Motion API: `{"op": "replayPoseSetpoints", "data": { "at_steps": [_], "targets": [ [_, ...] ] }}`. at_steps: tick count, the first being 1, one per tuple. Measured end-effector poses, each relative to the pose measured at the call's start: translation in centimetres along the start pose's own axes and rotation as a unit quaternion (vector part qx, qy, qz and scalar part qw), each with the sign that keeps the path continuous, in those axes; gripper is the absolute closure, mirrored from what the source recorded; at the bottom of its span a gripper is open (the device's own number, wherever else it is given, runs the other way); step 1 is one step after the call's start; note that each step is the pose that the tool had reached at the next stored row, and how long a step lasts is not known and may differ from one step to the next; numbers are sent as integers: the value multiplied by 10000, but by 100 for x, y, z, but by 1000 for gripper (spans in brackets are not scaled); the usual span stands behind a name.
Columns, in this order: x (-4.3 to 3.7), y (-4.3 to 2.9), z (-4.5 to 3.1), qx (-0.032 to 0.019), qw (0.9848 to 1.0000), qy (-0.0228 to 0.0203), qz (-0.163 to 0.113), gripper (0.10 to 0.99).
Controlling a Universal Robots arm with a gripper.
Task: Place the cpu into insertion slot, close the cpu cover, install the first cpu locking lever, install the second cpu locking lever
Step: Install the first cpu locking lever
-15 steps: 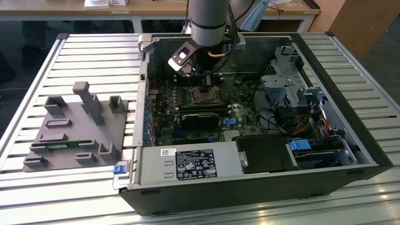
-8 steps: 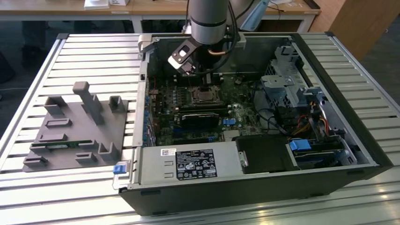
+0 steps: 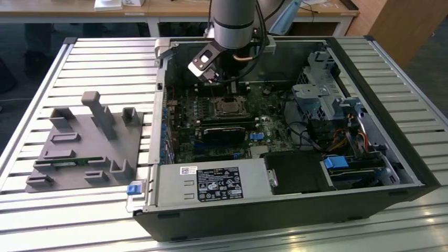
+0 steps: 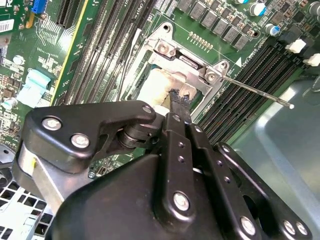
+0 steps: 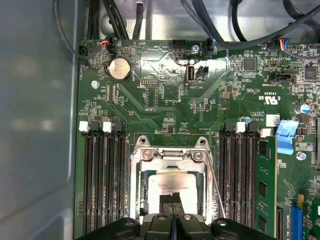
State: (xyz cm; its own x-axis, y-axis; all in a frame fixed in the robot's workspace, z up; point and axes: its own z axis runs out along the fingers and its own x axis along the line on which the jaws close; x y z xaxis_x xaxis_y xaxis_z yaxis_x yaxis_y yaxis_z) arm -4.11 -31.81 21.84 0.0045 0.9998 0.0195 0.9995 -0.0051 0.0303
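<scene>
Gripper (image 3: 225, 86) in exterior view hangs over insertion slot (image 3: 227, 106); second wrist view: jaws pressed together, empty, cpu (image 4: 161, 82) right under tips; first wrist view: same, w/ cpu cover (image 5: 137, 185) framing it, chip prob. light, stiff, fragile, take by edges.

The table (image 3: 84, 58) is pale ribbed metal slats and takes up most of the frame, with bright glare on the slats at the lower right. Across the top stands a light wooden desk (image 3: 175, 9) on white legs (image 3: 152, 26). A brown wooden panel (image 3: 409, 31) rises at the upper right. The dark floor (image 3: 8, 79) shows at the left edge.
</scene>
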Motion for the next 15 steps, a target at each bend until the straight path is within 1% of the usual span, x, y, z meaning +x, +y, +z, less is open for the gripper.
{"op": "replayPoseSetpoints", "data": {
  "at_steps": [10, 15],
  "targets": [
    [0, 0, -17, 1, 10000, -1, 0, 980],
    [1, 2, -83, 0, 10000, -1, 0, 980]
  ]
}}
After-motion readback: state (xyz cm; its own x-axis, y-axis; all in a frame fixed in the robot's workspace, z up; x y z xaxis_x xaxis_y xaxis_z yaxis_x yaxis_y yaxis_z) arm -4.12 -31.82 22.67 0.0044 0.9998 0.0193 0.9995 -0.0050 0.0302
